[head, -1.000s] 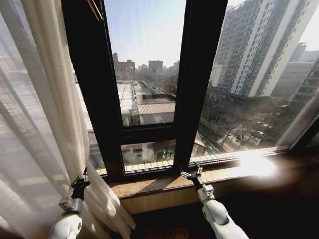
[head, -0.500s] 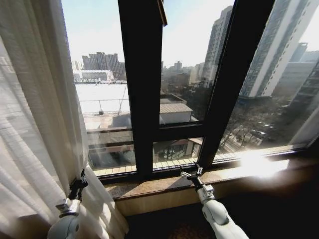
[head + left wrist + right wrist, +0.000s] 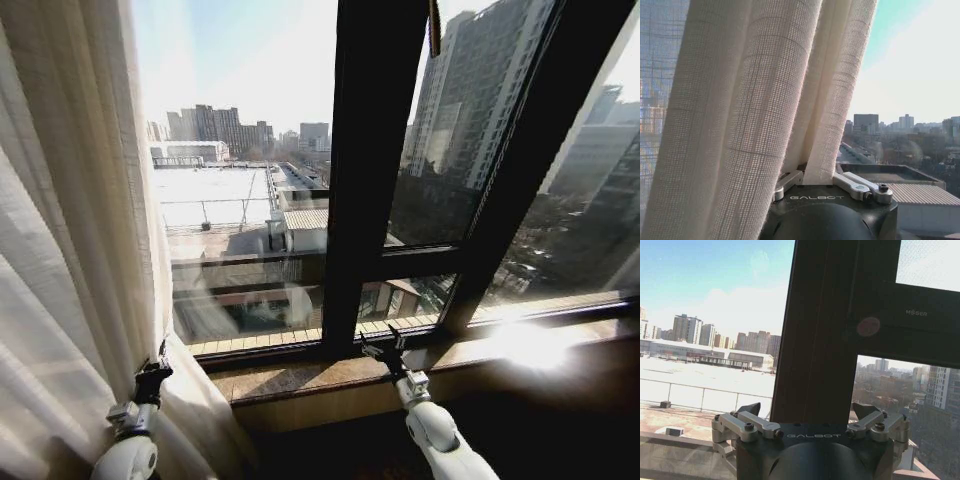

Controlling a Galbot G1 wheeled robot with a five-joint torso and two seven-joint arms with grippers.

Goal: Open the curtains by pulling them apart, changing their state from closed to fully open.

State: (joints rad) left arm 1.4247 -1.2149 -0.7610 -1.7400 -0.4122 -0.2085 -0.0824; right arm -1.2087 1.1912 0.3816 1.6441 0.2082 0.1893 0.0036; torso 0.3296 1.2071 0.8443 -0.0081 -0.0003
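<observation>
Curtains [image 3: 70, 250] hang bunched at the window's left edge, leaving the glass and dark frame [image 3: 365, 180] bare to the right. Left end effector [image 3: 160, 362] pinches a pleat [image 3: 827, 125]; its fingertips are buried in fabric. Right end effector [image 3: 384, 347] hovers over the sill [image 3: 300, 375], jaws spread and empty.

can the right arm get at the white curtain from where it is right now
Probably not. The right gripper sits with open jaws at the dark window frame, and the curtain hangs far off on the robot's left, where the left gripper already has its folds between its jaws.
</observation>
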